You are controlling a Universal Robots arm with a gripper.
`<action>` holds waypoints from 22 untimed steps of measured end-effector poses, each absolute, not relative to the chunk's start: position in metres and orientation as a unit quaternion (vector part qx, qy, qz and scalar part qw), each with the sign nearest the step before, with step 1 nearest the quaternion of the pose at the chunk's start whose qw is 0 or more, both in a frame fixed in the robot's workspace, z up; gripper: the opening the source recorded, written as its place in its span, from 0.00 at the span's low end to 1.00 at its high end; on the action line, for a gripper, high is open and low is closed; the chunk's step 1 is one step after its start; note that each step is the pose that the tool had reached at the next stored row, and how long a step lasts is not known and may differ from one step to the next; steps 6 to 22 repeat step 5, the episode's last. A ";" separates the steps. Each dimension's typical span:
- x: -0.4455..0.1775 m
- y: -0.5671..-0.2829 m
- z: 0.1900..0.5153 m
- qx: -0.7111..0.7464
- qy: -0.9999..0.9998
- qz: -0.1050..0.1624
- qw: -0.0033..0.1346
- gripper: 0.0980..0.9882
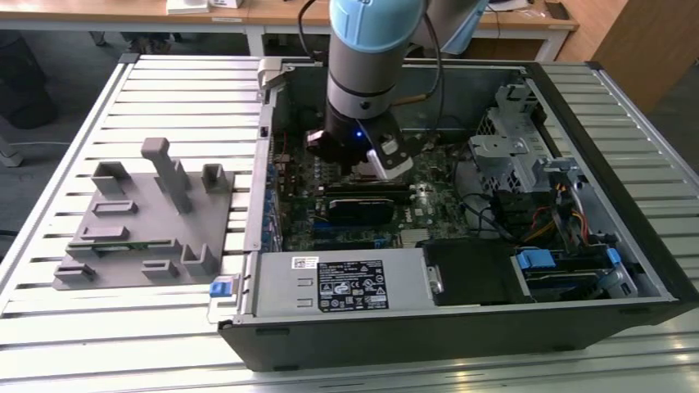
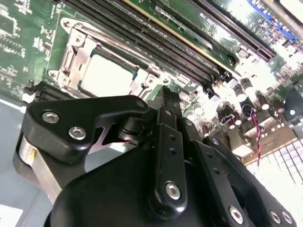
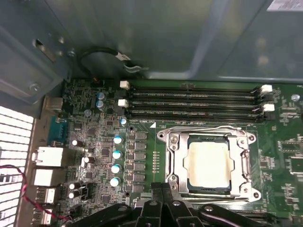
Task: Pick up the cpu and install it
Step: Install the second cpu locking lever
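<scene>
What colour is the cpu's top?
Pale silvery-grey; the cpu shows best in the first wrist view.

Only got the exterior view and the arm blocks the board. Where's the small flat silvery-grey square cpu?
Observer: In the first wrist view the cpu lies inside the silvery metal socket frame on the green motherboard.
Operator: Gripper on it?
Observer: No. In that view the gripper sits beside the frame's edge, and the cpu's top is bare.
</scene>
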State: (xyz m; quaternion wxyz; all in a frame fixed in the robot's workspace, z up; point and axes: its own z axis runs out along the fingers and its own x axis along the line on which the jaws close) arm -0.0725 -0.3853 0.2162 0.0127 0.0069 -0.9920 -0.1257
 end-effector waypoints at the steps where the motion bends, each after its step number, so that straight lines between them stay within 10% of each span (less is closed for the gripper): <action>1: -0.072 -0.385 0.219 0.007 -0.992 -0.126 0.013 0.01; 22: -0.072 -0.385 0.230 0.007 -0.992 -0.126 0.012 0.01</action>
